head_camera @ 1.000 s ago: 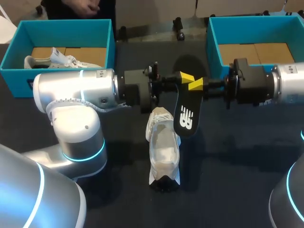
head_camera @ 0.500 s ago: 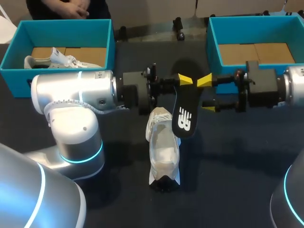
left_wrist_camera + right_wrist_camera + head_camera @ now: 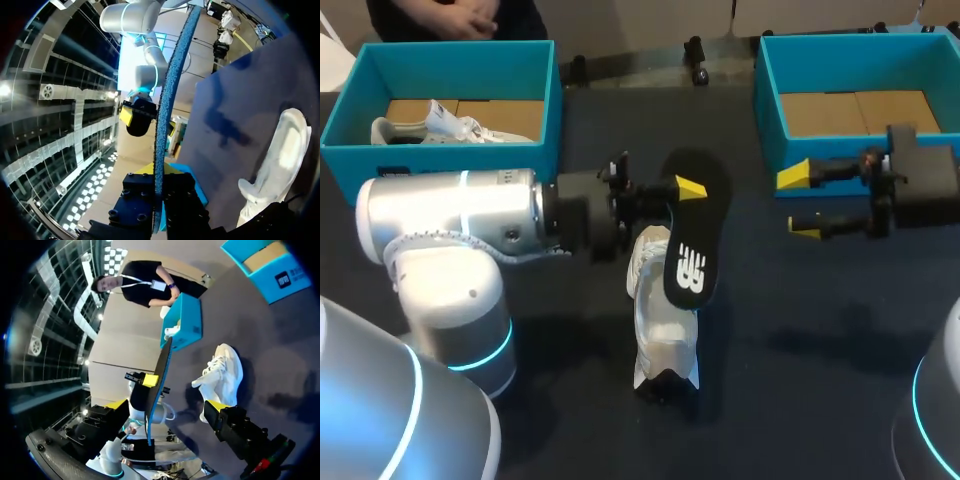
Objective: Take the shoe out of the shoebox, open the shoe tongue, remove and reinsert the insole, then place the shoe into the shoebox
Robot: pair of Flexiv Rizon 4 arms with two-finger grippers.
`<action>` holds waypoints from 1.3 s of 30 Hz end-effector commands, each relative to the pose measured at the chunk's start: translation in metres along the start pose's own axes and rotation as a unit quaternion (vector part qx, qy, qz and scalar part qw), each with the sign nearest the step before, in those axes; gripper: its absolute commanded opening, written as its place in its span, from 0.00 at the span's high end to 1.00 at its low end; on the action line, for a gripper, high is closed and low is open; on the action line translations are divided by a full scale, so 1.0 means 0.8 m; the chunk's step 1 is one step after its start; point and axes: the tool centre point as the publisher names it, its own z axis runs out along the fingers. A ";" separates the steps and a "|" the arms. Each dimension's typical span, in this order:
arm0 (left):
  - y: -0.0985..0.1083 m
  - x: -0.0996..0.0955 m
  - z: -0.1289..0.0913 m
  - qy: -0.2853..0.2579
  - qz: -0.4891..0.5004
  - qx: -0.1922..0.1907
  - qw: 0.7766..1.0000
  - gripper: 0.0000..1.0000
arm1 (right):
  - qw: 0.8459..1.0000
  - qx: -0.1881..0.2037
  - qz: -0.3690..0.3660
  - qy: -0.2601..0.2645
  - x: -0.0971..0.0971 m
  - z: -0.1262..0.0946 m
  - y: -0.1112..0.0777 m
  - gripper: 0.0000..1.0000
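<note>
While left gripper (image 3: 685, 188) clamps black insole (image 3: 688, 262) from both sides, insole hangs just above white sneaker (image 3: 665, 320) lying on dark counter (image 3: 800, 340). Right gripper (image 3: 798, 203) wide open, holding nothing, just in front of right teal shoebox (image 3: 768, 90). Judged done: sneaker out, tongue opened, insole removed. Left: reinsert insole, box sneaker.

1. Left arm (image 3: 450, 215) enters from the frame's left, wrist horizontal, jaws at centre clamped on the hanging insole (image 3: 688, 270).
2. Right arm (image 3: 920, 185) sits at the right edge, jaws spread, pointing left.
</note>
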 end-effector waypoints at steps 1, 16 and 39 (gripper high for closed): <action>-0.011 0.006 -0.017 0.005 -0.010 -0.006 1.000 1.00 | 1.000 -0.002 -0.004 -0.013 0.004 -0.028 -0.013 0.00; -0.031 0.023 -0.028 0.017 -0.061 -0.006 0.998 1.00 | 0.998 0.007 -0.029 -0.048 -0.007 -0.045 -0.028 0.00; -0.045 0.025 -0.035 0.026 -0.103 0.027 0.994 1.00 | 0.989 0.027 -0.071 -0.123 -0.011 -0.039 -0.025 0.00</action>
